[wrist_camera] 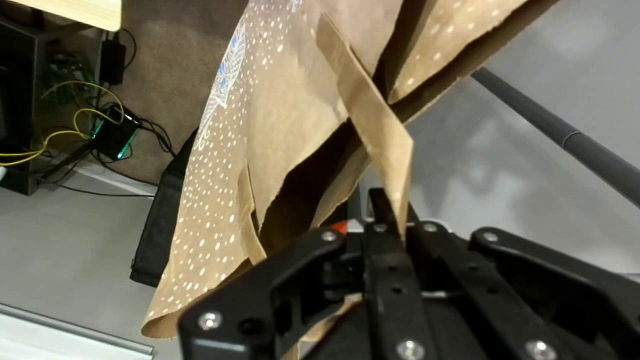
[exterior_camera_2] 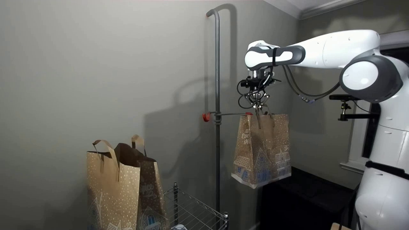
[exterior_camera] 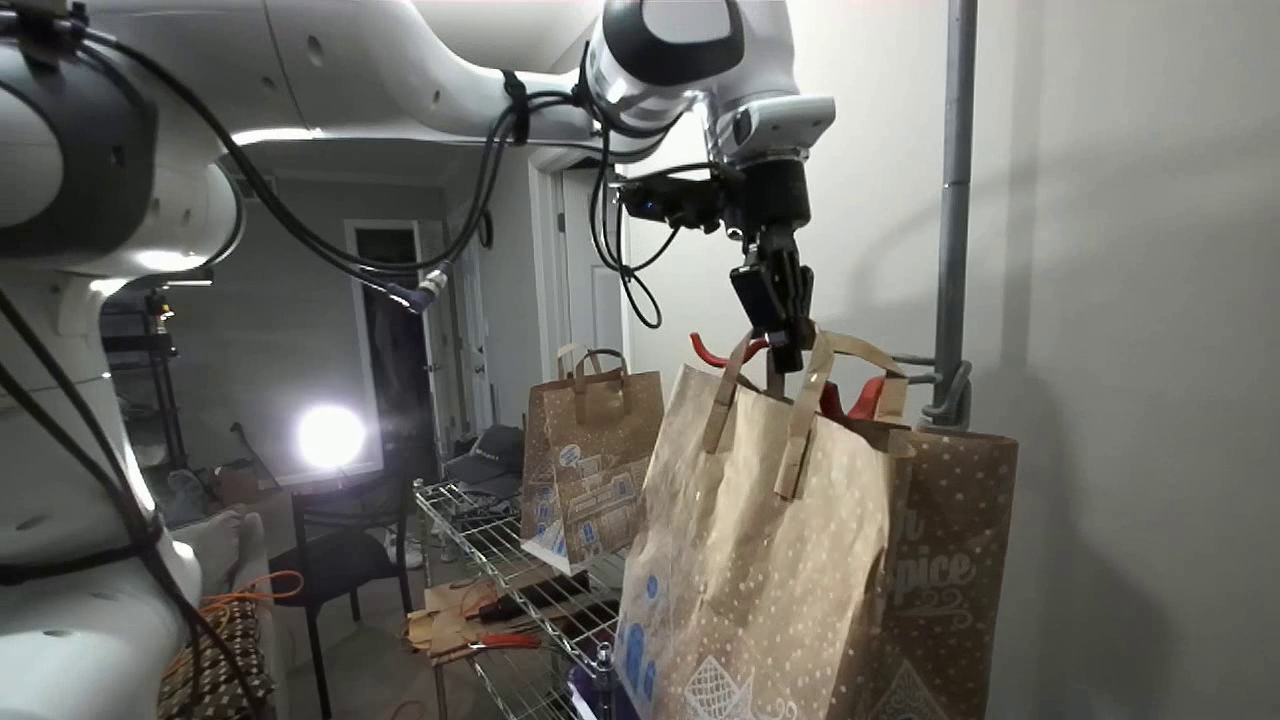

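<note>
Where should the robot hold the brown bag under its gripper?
By a paper handle, coming from above, I think: handles loop over the open top of the bag, and they are thin, flat straps, easy to pinch. The gripper holds one there. The wide paper sides would probably crumple.

The white arm is capped in dark grey and strung with black cables. Silver screws are seen at five and seven o'clock on the wrist view's black gripper
</note>
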Robot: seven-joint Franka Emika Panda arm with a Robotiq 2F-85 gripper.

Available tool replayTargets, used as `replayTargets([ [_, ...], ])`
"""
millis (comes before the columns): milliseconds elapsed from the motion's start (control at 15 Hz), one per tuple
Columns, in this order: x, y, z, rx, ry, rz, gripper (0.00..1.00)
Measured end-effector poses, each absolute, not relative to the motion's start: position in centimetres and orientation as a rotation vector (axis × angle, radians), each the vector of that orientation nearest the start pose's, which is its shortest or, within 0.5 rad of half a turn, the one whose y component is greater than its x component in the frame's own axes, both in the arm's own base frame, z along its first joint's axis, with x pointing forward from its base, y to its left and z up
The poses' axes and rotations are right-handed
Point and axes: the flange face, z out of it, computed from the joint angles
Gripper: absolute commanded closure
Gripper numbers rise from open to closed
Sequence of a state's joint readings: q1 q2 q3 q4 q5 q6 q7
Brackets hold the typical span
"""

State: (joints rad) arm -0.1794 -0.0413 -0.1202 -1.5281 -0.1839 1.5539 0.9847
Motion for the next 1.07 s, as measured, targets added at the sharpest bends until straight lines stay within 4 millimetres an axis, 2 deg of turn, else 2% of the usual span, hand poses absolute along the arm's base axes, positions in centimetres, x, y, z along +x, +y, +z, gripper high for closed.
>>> replayTargets([
  [267,52.0,-17.9,65.1,-2.665,1.943,-0.156,0.99],
  [667,51.5,-17.2,66.2,-2.727,1.837,-0.178,0.99],
  [1067,50.9,-17.3,66.8,-2.741,1.795,-0.181,0.99],
])
